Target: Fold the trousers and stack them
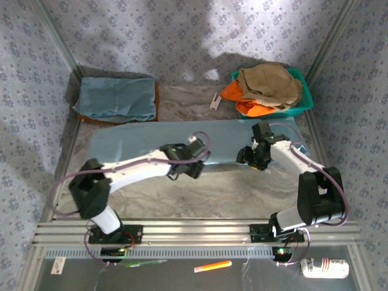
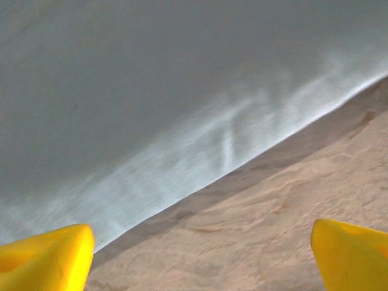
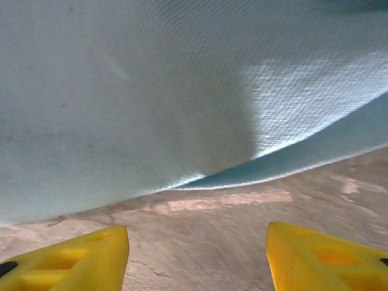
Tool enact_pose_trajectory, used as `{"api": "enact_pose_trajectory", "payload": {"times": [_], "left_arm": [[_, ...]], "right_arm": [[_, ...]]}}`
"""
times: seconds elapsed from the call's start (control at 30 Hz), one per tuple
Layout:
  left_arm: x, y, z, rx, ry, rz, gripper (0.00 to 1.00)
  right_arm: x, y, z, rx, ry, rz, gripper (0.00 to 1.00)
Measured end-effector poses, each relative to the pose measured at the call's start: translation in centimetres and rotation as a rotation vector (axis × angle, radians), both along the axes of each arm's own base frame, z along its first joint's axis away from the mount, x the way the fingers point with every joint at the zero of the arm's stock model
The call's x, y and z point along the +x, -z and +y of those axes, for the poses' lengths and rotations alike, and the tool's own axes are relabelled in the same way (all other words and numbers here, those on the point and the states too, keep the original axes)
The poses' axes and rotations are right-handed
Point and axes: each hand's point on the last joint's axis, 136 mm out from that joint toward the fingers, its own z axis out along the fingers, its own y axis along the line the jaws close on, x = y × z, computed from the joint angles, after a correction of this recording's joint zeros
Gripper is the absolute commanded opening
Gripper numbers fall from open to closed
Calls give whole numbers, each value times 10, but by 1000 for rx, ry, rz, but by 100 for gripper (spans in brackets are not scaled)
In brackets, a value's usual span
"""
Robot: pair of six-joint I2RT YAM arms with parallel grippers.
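Note:
The trousers [image 1: 145, 140] lie flat as a long pale grey-blue strip across the middle of the table. My left gripper [image 1: 193, 159] hovers at their near edge, left of centre. In the left wrist view its yellow fingers [image 2: 54, 254] stand wide apart over bare table, and the left gripper [image 2: 203, 242] is open with the trousers' edge [image 2: 151, 109] just beyond. My right gripper [image 1: 251, 156] is at the near edge further right. It is the open right gripper [image 3: 197, 242] in its wrist view, nothing between the fingers, where the trousers [image 3: 151, 103] show a lifted fold.
A folded blue-green garment [image 1: 118, 98] lies at the back left. A green basket [image 1: 306, 100] at the back right holds a tan garment [image 1: 270, 82] and an orange one [image 1: 233, 92]. A small white object [image 1: 215, 100] lies beside it. Bare marbled table [image 1: 230, 194] spreads before the trousers.

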Motion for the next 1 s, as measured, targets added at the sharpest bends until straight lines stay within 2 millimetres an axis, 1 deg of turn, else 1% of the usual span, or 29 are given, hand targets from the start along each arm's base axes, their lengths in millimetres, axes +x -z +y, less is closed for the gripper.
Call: {"api": "enact_pose_trajectory", "payload": {"times": [0.07, 0.13, 0.17, 0.2, 0.27, 0.3, 0.4, 0.47, 0.63, 0.73, 0.83, 0.93, 0.97, 1.0], "left_arm": [[-1, 3, -23, 69, 66, -56, 94], [2, 5, -44, 119, 111, -112, 91], [5, 6, -52, 136, 124, -135, 89], [9, 9, -58, 150, 130, -154, 87], [17, 15, -64, 177, 136, -179, 83], [20, 20, -66, 190, 138, -186, 82], [24, 32, -66, 227, 151, -186, 82], [24, 36, -67, 235, 161, -183, 82], [24, 40, -73, 234, 189, -177, 77], [25, 40, -76, 229, 202, -179, 72], [24, 40, -78, 230, 216, -180, 65], [24, 40, -79, 236, 230, -179, 57], [24, 41, -80, 239, 237, -178, 51], [25, 42, -82, 242, 244, -177, 43]], "right_arm": [[5, -1, 6, 41, 19, -15, 63], [12, -2, 10, 77, 43, -32, 59], [16, -1, 11, 99, 61, -38, 55], [20, 0, 11, 118, 81, -43, 48], [26, 3, 10, 147, 116, -42, 38], [29, 5, 9, 158, 132, -37, 31], [34, 9, 8, 188, 158, -27, 18], [36, 12, 10, 205, 167, -20, 11], [39, 10, 12, 231, 174, -17, 5], [42, 6, 13, 248, 182, -21, 0], [44, 1, 12, 270, 188, -27, 0], [48, -6, 11, 301, 201, -32, 0], [51, -8, 10, 313, 208, -35, 0], [53, -11, 9, 324, 215, -38, 0]]}}
